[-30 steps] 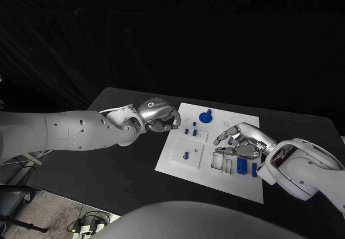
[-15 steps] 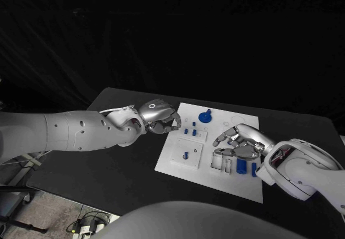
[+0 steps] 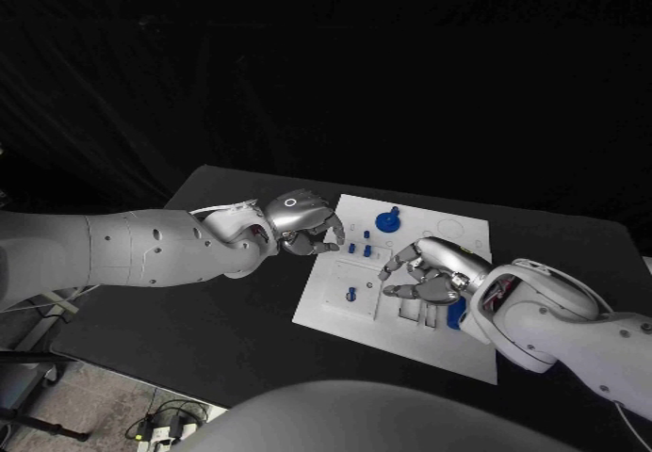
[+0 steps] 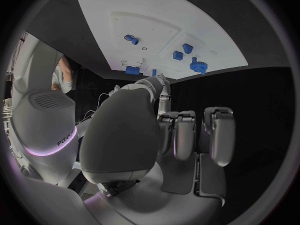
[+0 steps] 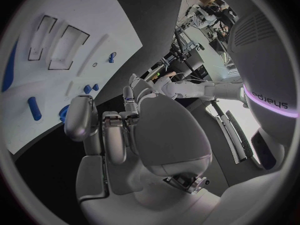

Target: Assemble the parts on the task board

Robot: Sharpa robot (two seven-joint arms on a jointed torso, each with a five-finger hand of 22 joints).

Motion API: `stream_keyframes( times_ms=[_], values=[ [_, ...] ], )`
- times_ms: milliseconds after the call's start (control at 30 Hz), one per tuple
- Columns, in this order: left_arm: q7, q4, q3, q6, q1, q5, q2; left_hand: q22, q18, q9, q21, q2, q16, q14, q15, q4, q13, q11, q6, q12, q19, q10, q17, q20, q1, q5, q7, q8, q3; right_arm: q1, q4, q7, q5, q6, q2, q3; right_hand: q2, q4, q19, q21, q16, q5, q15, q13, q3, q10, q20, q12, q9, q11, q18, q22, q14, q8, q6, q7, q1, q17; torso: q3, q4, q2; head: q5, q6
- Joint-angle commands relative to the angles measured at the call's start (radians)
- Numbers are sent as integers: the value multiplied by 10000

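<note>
The white task board (image 3: 343, 315) lies mid-table, with a round blue knob (image 3: 389, 223) at its far end. Three small blue parts (image 3: 359, 250) stand below the knob, and another one (image 3: 350, 295) sits in a round hole in a raised square plate. My left hand (image 3: 307, 231) hovers at the board's left edge with its fingers curled in and nothing in them. Over the board's middle, my right hand (image 3: 427, 273) has bent fingers whose tips point down at the plate. They hide what lies beneath. A blue bar (image 3: 455, 315) peeks out beside its wrist. The right wrist view shows the board (image 5: 75, 70) and a blue bar (image 5: 34, 107).
The black table (image 3: 203, 311) spreads wide to the left and in front of the board. In the left wrist view the board (image 4: 156, 20) carries small blue parts (image 4: 182, 51) and the knob (image 4: 199, 66). Empty rectangular recesses (image 5: 62, 47) show in the right wrist view.
My right hand has slid slightly left over the board. The left hand has barely moved.
</note>
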Motion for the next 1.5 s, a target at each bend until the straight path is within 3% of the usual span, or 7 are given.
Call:
stream_keyframes(
  times_ms=[33, 467, 633, 733, 900, 1167, 1500],
  values=[
    [249, 38, 4, 59, 8, -65, -2, 2629, -73, -131, 24, 117, 25, 1052, 102, 26, 2630, 84, -138, 24, 1049, 1057, 2632, 106, -168, -64, 13, -192, -253, -100, -237, -403, -1664, 250, 336, 2, -78, 18, 131, 175, 34, -34, -79, 2621, -15, 1075, -24, 37, -88, -66, -189, 1688, 1042, -98, -123, 9, 0, 2634, -1, 11, 0, 45, -1],
    [211, 194, 4, 70, 7, 47, -174, 2629, -73, -225, 24, 205, 25, 1052, 118, 17, 2630, 92, 23, 24, 1049, 1057, 2632, 128, -105, 56, 21, -254, -289, -647, -1519, -1223, -2246, 1078, 1796, 15, -83, -97, 255, 339, 34, 270, -19, 2621, 164, 1075, -3, 37, -412, 27, -218, 1717, 1042, -369, -352, 141, 139, 2634, -1, 4, -2, 189, -1],
    [134, 206, 4, 132, 7, 93, -207, 2629, -73, -235, 24, 206, 25, 1052, 119, 23, 2630, 93, 22, 24, 1049, 1057, 2632, 129, -112, 68, 27, -265, -285, -741, -1967, -1428, -2457, 1278, 2184, 18, -42, -249, 270, 369, 34, 783, 7, 2621, 403, 1075, 23, 37, -643, 57, -217, 1717, 1042, -377, -526, 176, 292, 2634, -1, -1, -3, 197, -1],
    [106, 218, 4, 182, 7, 146, -219, 2629, -73, -248, 24, 201, 25, 1052, 119, 22, 2630, 97, 5, 24, 1049, 1057, 2632, 130, -114, 78, 34, -283, -280, -763, -2156, -1494, -2628, 1314, 2319, 21, -60, -439, 259, 379, 34, 1350, -12, 2621, 654, 1075, 14, 37, -801, 28, -211, 1716, 1042, -374, -633, 138, 449, 2634, -3, -10, -2, 211, -1],
    [72, 236, 4, 271, 7, 186, -227, 2629, -73, -297, 24, 189, 25, 1052, 128, 21, 2630, 113, -52, 24, 1049, 1057, 2632, 137, -121, 103, 56, -351, -267, -776, -2360, -1497, -2880, 1288, 2445, 25, -114, -648, 223, 383, 34, 1574, -103, 2621, 1027, 1075, -55, 37, -1053, -109, -196, 1708, 1042, -376, -877, -52, 481, 2634, -2, -13, -2, 191, -1],
    [20, 244, 4, 395, 7, 304, -202, 2629, -73, -321, 24, 212, 25, 1052, 135, 20, 2630, 123, -61, 24, 1049, 1057, 2632, 142, -118, 134, 68, -379, -239, -780, -2551, -1193, -3080, 1125, 2534, 28, -109, -812, 148, 362, 34, 1162, -299, 2621, 1443, 1075, -217, 37, -1316, -354, -184, 1688, 1042, -360, -1125, -383, 367, 2634, -3, -10, -7, 169, -1],
    [-82, 213, 4, 529, 6, 365, -165, 2629, -73, -340, 24, 242, 25, 1052, 146, 7, 2630, 129, -15, 24, 1049, 1057, 2632, 152, -86, 180, 67, -383, -173, -781, -2644, -663, -2984, 937, 2668, 28, -18, -788, 15, 246, 34, 312, -372, 2621, 1569, 1075, -300, 37, -1432, -430, -161, 1646, 1042, -304, -1023, -477, 201, 2634, -1, -4, -1, 158, -1]
  ],
)
